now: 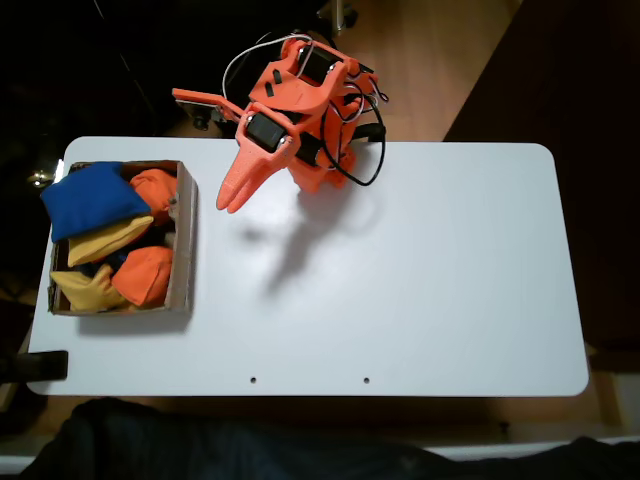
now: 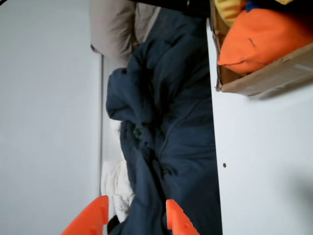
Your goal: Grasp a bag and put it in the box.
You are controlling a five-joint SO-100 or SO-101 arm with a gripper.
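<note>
In the fixed view the blue bag [image 1: 90,198] lies on top of the pile at the far left corner of the cardboard box [image 1: 184,240], overhanging its rim. The box stands at the left end of the white table [image 1: 420,280]. My orange gripper [image 1: 230,205] hangs over the table right of the box, pointing down and left, apart from it. In the wrist view the gripper [image 2: 136,201] has its two fingertips apart with nothing between them, and the box wall [image 2: 264,78] shows at the upper right.
Orange beanbags [image 1: 145,275] and yellow beanbags [image 1: 105,240] fill the box under the blue one; an orange one [image 2: 264,39] shows in the wrist view. A dark blue cloth [image 2: 166,137] lies beyond the table's front edge. The arm's base [image 1: 320,150] stands at the table's back edge.
</note>
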